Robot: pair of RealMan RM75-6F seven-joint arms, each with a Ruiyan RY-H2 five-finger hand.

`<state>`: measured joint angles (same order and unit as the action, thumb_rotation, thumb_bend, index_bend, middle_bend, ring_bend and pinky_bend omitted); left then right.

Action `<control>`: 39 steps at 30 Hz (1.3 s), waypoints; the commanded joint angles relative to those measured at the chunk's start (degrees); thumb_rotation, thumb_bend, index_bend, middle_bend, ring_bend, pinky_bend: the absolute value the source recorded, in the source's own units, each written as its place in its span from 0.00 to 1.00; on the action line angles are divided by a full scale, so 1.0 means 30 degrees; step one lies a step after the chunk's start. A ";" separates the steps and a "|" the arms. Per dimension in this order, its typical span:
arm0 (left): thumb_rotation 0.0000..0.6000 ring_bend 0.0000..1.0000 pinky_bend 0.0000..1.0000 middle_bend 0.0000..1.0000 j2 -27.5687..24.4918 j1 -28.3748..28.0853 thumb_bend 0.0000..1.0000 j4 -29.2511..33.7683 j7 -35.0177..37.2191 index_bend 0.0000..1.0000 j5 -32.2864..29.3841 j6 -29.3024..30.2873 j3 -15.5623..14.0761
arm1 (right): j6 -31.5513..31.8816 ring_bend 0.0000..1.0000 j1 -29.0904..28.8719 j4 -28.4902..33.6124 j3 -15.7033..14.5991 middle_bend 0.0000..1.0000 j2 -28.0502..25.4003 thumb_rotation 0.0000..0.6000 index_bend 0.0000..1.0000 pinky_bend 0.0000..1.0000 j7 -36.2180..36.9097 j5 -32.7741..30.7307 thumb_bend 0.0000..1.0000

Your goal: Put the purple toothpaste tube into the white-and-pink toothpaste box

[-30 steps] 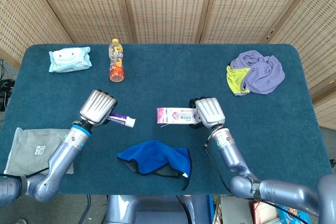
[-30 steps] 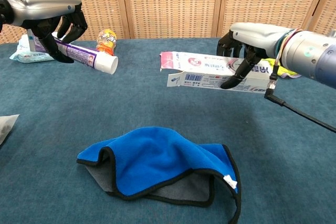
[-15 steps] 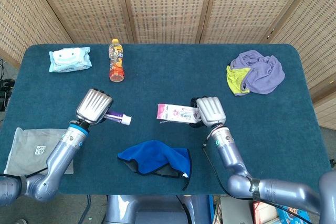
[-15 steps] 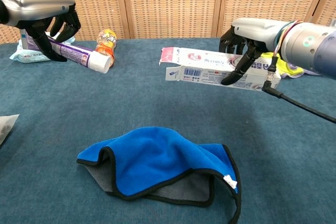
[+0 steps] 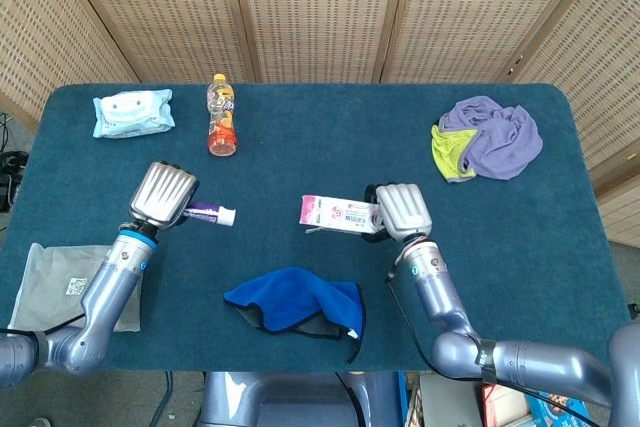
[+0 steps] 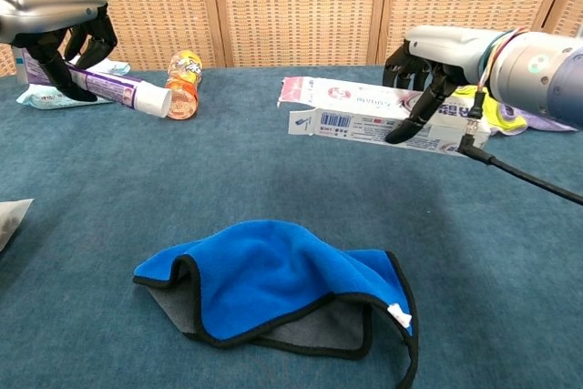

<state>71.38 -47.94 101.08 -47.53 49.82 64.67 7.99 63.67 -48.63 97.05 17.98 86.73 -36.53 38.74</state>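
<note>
My left hand (image 5: 163, 193) (image 6: 50, 17) grips the purple toothpaste tube (image 5: 208, 213) (image 6: 114, 91) above the table, its white cap pointing right. Across a wide gap, my right hand (image 5: 400, 210) (image 6: 437, 56) holds the white-and-pink toothpaste box (image 5: 338, 216) (image 6: 364, 116) in the air. The box lies level, and its open flap end faces left toward the tube.
A blue cloth (image 5: 297, 302) (image 6: 282, 284) lies crumpled on the teal table (image 5: 300, 157) near the front. An orange drink bottle (image 5: 221, 114) (image 6: 183, 84) and a wipes pack (image 5: 132, 111) sit at the back left, purple and yellow cloths (image 5: 488, 137) at the back right, a grey pouch (image 5: 60, 287) at the front left.
My left hand has carried the tube to the left, widening the gap to the box. My right hand has kept the box nearly in place.
</note>
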 commanded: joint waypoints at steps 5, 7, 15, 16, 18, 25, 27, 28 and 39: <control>1.00 0.56 0.54 0.67 0.0992 -0.0413 0.35 -0.0520 -0.0005 0.79 -0.0437 0.0127 0.0404 | 0.0305 0.43 -0.0183 0.0792 0.0110 0.52 -0.0254 1.00 0.56 0.52 -0.0043 -0.0280 0.17; 1.00 0.56 0.54 0.67 0.1239 -0.0512 0.35 -0.0623 0.0111 0.79 -0.0461 0.0162 0.0539 | 0.0376 0.43 -0.0258 0.1005 0.0119 0.52 -0.0306 1.00 0.56 0.52 -0.0097 -0.0379 0.17; 1.00 0.56 0.54 0.67 0.1922 -0.0888 0.35 -0.0546 0.0167 0.79 -0.0373 0.0415 0.0891 | 0.0558 0.43 -0.0530 0.1411 0.0071 0.52 -0.0265 1.00 0.56 0.53 -0.0146 -0.0709 0.17; 1.00 0.56 0.54 0.66 0.1998 -0.0931 0.35 -0.0519 0.0203 0.79 -0.0435 0.0404 0.0944 | 0.0585 0.43 -0.0561 0.1441 0.0055 0.52 -0.0234 1.00 0.56 0.53 -0.0140 -0.0734 0.17; 1.00 0.56 0.54 0.66 0.2149 -0.1041 0.35 -0.0443 0.0246 0.79 -0.0715 0.0312 0.1063 | 0.0636 0.43 -0.0641 0.1509 0.0021 0.52 -0.0174 1.00 0.56 0.53 -0.0161 -0.0746 0.17; 1.00 0.56 0.54 0.66 0.2609 -0.1336 0.35 -0.0338 -0.0038 0.79 -0.1048 0.0208 0.0981 | 0.0810 0.43 -0.0797 0.1654 -0.0005 0.52 -0.0138 1.00 0.56 0.53 -0.0175 -0.0838 0.17; 1.00 0.56 0.54 0.66 0.2686 -0.1392 0.35 -0.0327 -0.0179 0.79 -0.1153 0.0220 0.0915 | 0.0830 0.43 -0.0827 0.1665 -0.0038 0.52 -0.0152 1.00 0.56 0.53 -0.0177 -0.0855 0.17; 1.00 0.56 0.54 0.66 0.2703 -0.1424 0.35 -0.0306 -0.0256 0.79 -0.1244 0.0219 0.0890 | 0.0850 0.43 -0.0842 0.1682 -0.0051 0.52 -0.0156 1.00 0.56 0.53 -0.0169 -0.0865 0.17; 1.00 0.56 0.54 0.66 0.3169 -0.1602 0.35 -0.0414 -0.0157 0.79 -0.1015 0.0600 0.0992 | 0.1012 0.43 -0.0995 0.1866 -0.0229 0.52 -0.0055 1.00 0.56 0.53 -0.0246 -0.0852 0.17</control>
<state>80.68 -52.71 99.95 -48.21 46.52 66.29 10.85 66.68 -51.59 102.63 17.32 86.54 -37.24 36.19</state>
